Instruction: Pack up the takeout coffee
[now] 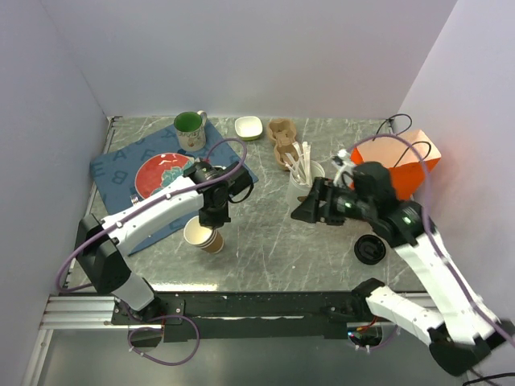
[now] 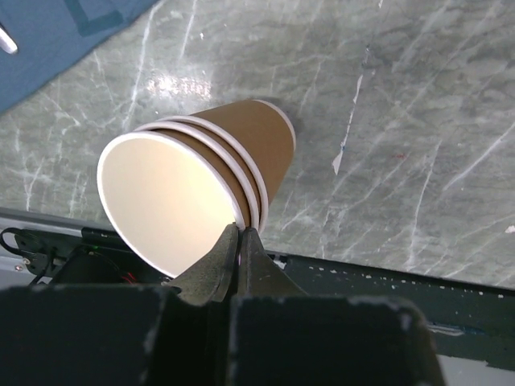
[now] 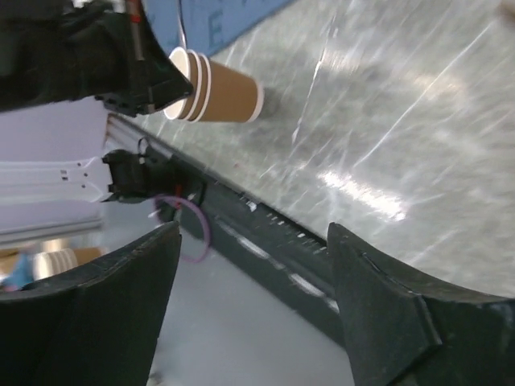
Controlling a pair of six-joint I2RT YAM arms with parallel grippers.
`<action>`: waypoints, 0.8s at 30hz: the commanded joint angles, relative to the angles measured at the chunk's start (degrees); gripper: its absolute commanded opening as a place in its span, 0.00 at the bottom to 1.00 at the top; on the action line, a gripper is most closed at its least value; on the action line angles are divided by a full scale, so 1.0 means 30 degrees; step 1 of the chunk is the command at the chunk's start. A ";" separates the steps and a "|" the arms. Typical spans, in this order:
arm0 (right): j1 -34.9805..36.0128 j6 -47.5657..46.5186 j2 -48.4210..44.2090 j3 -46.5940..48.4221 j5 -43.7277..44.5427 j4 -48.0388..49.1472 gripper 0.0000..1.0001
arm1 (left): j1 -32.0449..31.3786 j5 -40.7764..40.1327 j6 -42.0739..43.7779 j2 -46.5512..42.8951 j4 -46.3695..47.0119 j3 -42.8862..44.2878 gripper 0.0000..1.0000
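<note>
A stack of three nested lidless brown paper cups with a cream inside hangs tilted, its base at or just above the table. My left gripper is shut on the stack's rim, one finger inside the top cup and one outside. The stack also shows in the right wrist view. My right gripper is open and empty, held above the table's middle right. A round black lid lies on the table by the right arm. No lidded brown cup shows in any view.
An orange paper bag stands at the back right. A clear tub of stirrers and a brown cup carrier stand behind the right gripper. A red plate, a green mug and a white bowl sit at the back left.
</note>
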 commanded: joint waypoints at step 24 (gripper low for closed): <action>0.6058 0.6947 1.5911 0.5195 -0.4371 0.8667 0.58 | -0.0148 0.1626 -0.0231 -0.6218 0.0433 -0.3058 0.01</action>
